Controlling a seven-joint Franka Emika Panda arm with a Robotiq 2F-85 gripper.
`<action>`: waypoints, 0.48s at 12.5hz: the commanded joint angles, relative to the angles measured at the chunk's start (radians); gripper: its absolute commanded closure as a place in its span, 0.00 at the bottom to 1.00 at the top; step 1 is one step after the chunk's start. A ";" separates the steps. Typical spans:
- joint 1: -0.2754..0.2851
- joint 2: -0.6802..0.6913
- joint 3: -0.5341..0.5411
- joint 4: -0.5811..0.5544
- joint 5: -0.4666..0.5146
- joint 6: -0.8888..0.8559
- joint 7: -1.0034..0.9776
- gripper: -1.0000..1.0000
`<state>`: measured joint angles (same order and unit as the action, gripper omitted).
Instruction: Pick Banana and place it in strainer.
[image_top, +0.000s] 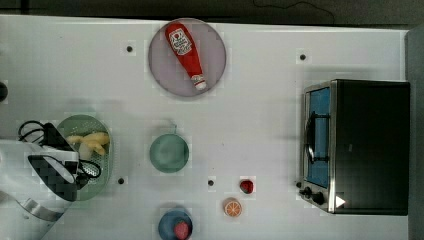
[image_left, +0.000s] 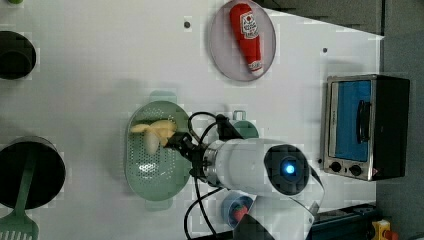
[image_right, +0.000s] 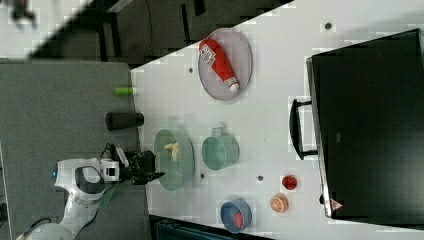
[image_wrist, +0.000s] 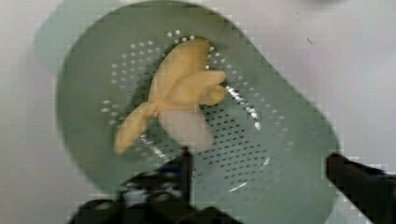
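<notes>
One banana (image_wrist: 180, 91), one strainer (image_wrist: 289, 140)

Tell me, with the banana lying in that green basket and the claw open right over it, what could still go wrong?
The open claw hangs well above the banana, with both fingers clear of it. If it dips again, the arm could catch the strainer rim and shove the light basket toward the teal bowl.
</notes>
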<state>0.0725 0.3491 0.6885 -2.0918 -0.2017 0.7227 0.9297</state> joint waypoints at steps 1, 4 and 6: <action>-0.036 -0.132 -0.015 0.050 -0.014 0.019 0.065 0.00; -0.100 -0.263 -0.046 0.083 0.000 -0.095 -0.081 0.00; -0.135 -0.349 -0.096 0.124 0.017 -0.252 -0.266 0.00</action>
<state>-0.0033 -0.0149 0.6450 -2.0020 -0.1676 0.4783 0.8223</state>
